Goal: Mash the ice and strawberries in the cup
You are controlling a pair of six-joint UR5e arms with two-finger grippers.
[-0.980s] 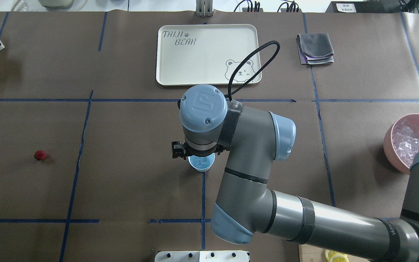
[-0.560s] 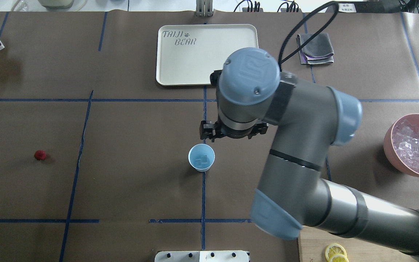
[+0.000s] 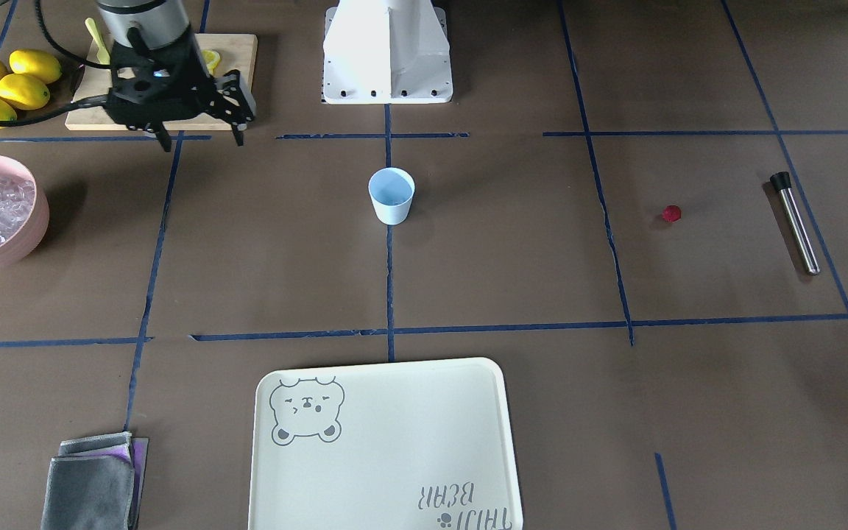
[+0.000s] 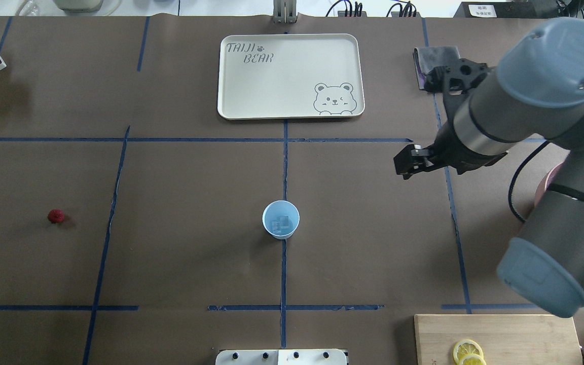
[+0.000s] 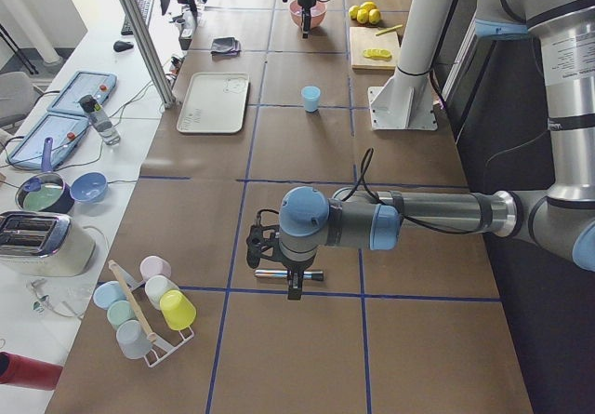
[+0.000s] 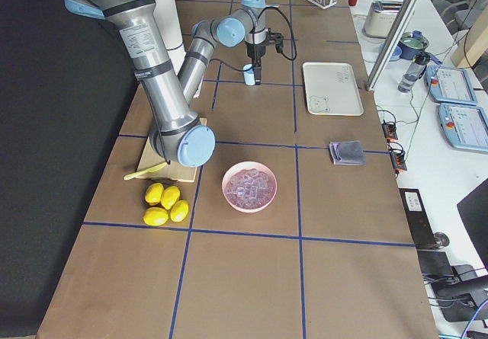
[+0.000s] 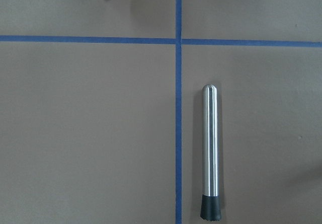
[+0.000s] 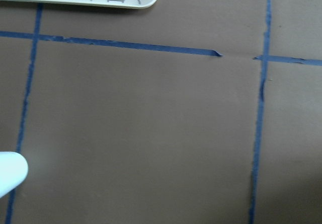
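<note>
With ice (image 4: 282, 222) already in the cup (image 4: 281, 219), the right end effector (image 3: 202, 141) hangs open and empty well aside, probably leaving room for the strawberry (image 4: 56, 216) lying on the worktop far beyond the cup; the left end effector is open and empty too.

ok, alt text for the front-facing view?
A pale-blue cup stands alone mid-table. The right gripper hangs open and empty at upper left, near a bowl of ice; a strawberry and metal rod lie at right.
</note>
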